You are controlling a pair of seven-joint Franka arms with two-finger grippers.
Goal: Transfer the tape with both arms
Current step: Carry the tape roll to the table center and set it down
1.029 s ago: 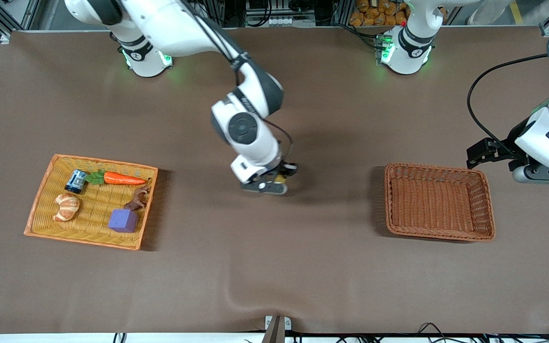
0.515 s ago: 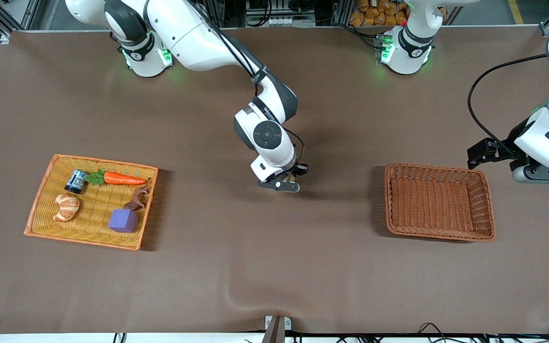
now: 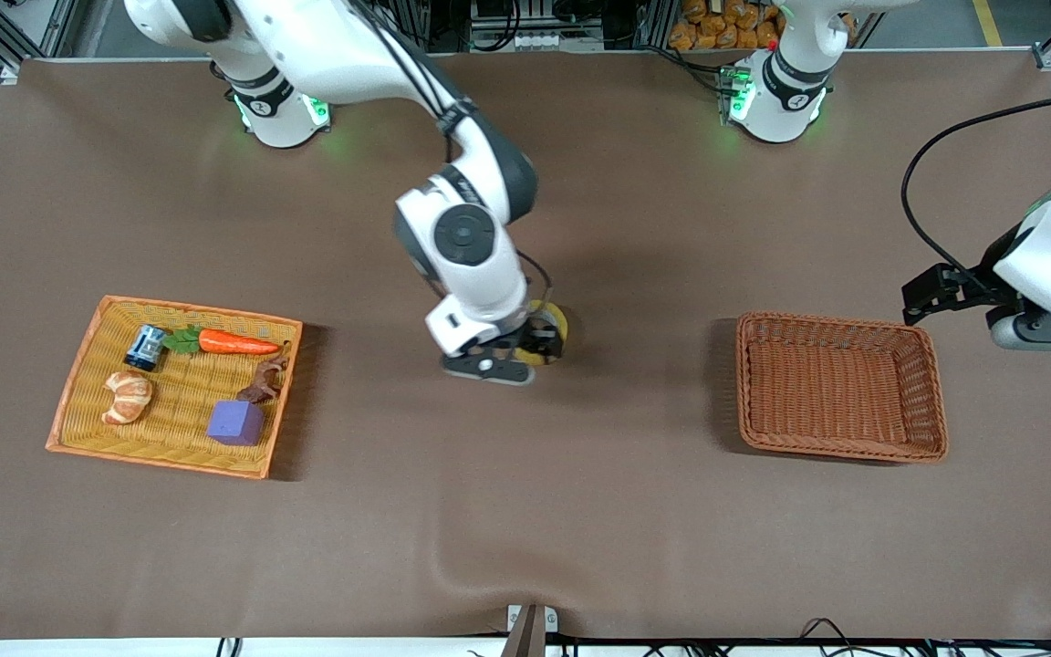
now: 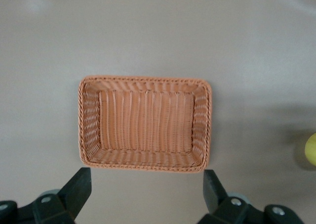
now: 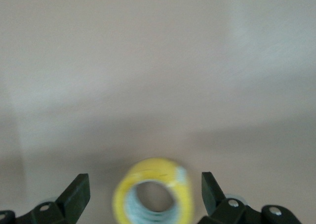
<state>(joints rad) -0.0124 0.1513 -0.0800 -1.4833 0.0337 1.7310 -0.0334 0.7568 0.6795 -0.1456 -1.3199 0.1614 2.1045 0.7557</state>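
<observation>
The tape [image 3: 551,325], a yellow ring with a pale inner core, lies flat on the brown table near the middle, partly hidden by the right hand. My right gripper [image 3: 530,345] hangs just over it, open. In the right wrist view the tape [image 5: 170,170] sits between the two spread fingers [image 5: 76,190] and touches neither. My left gripper [image 3: 927,297] waits open and empty in the air at the left arm's end of the table, beside the brown basket [image 3: 931,383]. The left wrist view shows that basket [image 4: 89,120] empty and the tape [image 4: 311,149] at the picture's edge.
An orange tray [image 3: 78,383] at the right arm's end holds a carrot [image 3: 235,343], a croissant [image 3: 129,397], a purple cube [image 3: 234,422], a small can [image 3: 145,348] and a brown figure [image 3: 263,381]. A black cable [image 3: 922,182] loops from the left arm.
The right gripper carried the tape toward the left arm's end, then let it go and drew back toward the right arm's end. The tape now lies on the table. The left hand rose slightly.
</observation>
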